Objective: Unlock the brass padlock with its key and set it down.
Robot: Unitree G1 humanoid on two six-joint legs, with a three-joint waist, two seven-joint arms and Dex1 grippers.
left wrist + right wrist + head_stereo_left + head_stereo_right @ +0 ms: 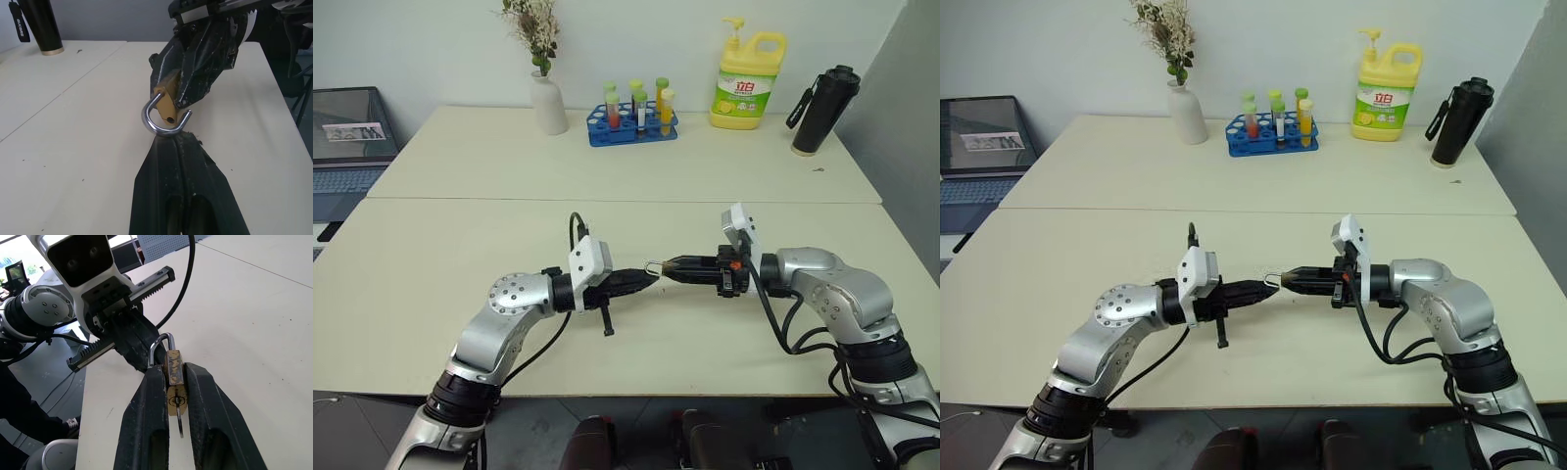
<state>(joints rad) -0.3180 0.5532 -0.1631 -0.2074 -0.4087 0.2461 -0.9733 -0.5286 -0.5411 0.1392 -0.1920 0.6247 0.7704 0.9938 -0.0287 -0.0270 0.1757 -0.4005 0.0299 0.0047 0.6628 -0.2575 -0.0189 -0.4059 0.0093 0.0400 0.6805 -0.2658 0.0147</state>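
Above the near cream table (431,284), head views: the left gripper (651,281) and the right gripper (671,264) meet tip to tip, both lying roughly level. Between their tips sits the brass padlock (655,266), visible as a small silvery loop held clear of the tabletop. On the far table stand a white vase (548,103), a blue tube rack (632,122), a yellow detergent bottle (749,80) and a black flask (822,110); a laptop (347,147) lies at the left edge

Left wrist view: the left gripper's fingers (161,191) are pressed fully together, their tip at the curve of the shackle (164,123), whose one leg stands free of the brass body. The opposing black fingers clamp that body

Right wrist view: the right gripper's fingers (146,421) are narrowly parted, clamped on the padlock's sides, the key (179,406) seated in its keyhole end and the shackle pointing toward the left gripper
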